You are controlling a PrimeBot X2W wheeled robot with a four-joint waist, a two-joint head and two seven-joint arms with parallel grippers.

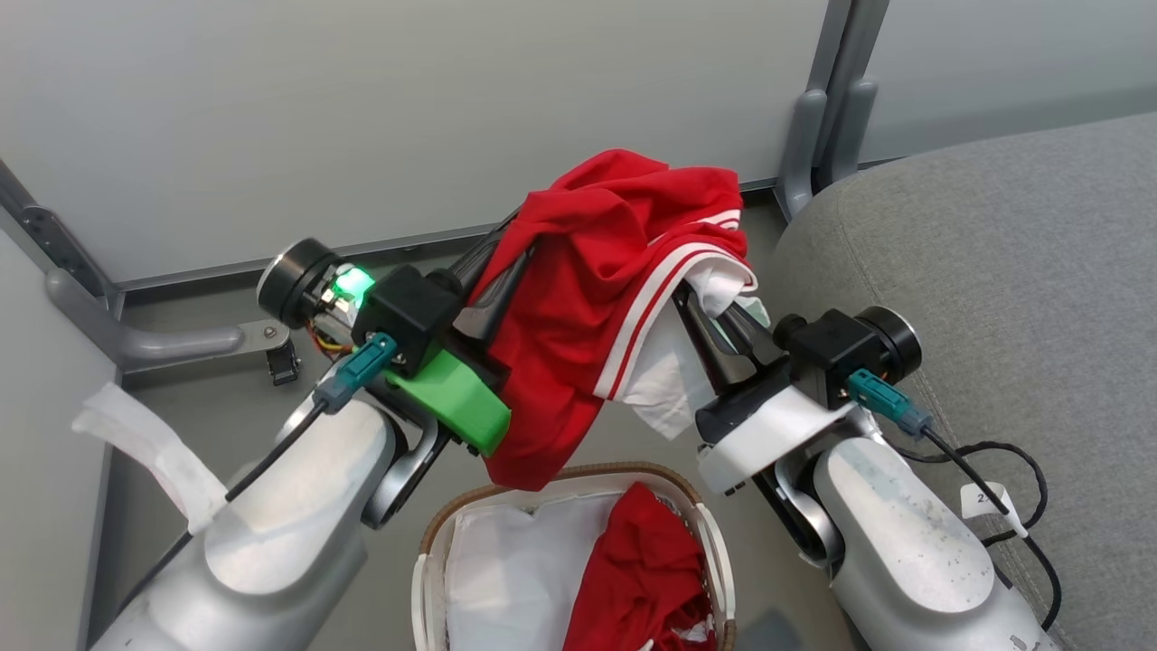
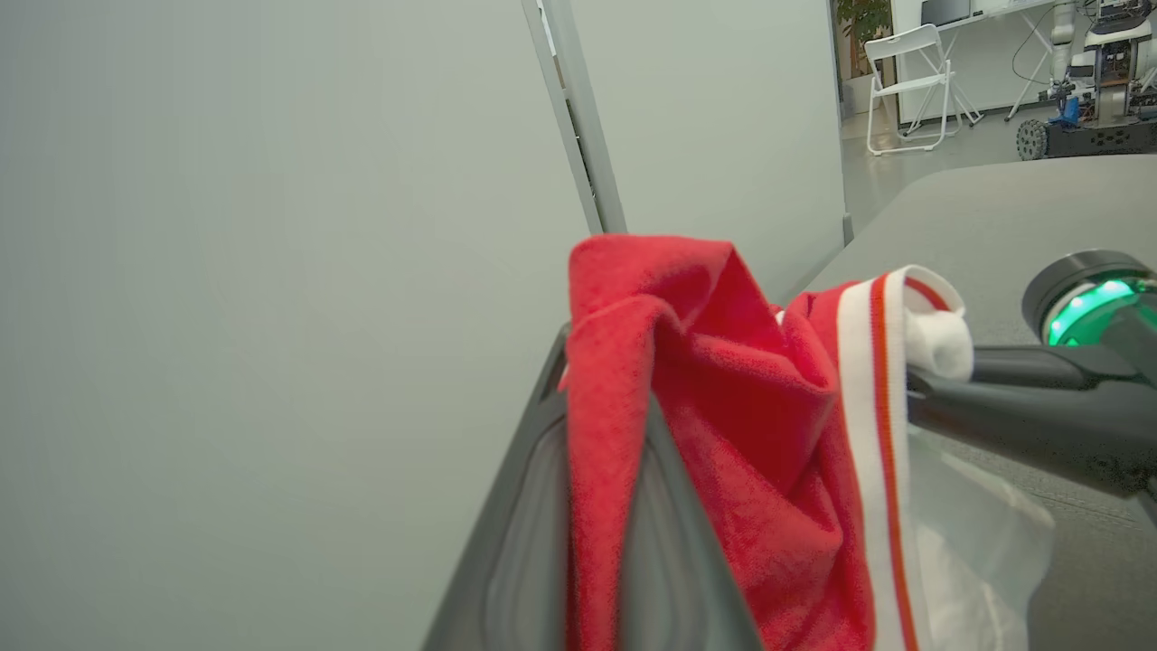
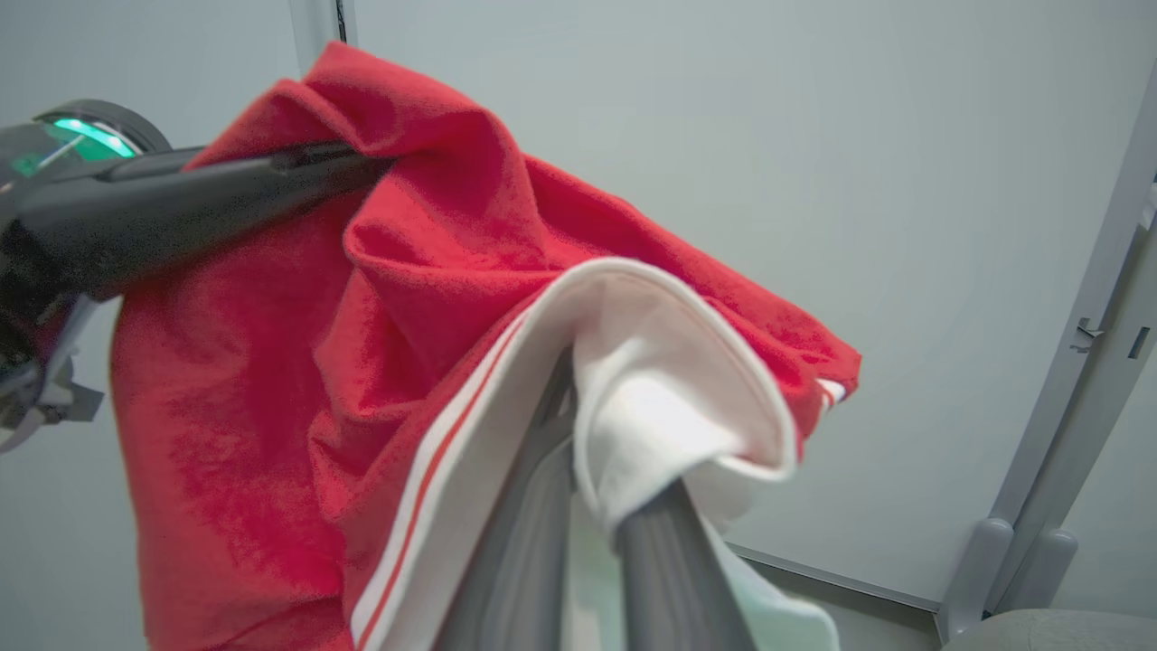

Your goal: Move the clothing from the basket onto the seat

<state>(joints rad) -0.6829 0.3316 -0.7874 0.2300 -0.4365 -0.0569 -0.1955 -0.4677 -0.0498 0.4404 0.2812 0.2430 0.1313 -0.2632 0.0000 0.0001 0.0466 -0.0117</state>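
A red garment with white stripes (image 1: 597, 298) hangs in the air above the basket (image 1: 434, 533), held between both grippers. My left gripper (image 1: 506, 258) is shut on its red edge (image 2: 624, 362), fingertips buried in the folds. My right gripper (image 1: 714, 303) is shut on its white-trimmed hem (image 3: 651, 389). A second red piece of clothing (image 1: 642, 570) lies in the basket on the white liner (image 1: 515, 561). The grey seat (image 1: 994, 271) lies to the right of the right arm.
Grey partition panels (image 1: 407, 108) with metal posts (image 1: 832, 99) and feet stand behind. A black cable (image 1: 1012, 479) with a white tag lies on the seat's edge. White tape (image 1: 154, 452) hangs at left. A white folding chair (image 2: 913, 81) stands far off.
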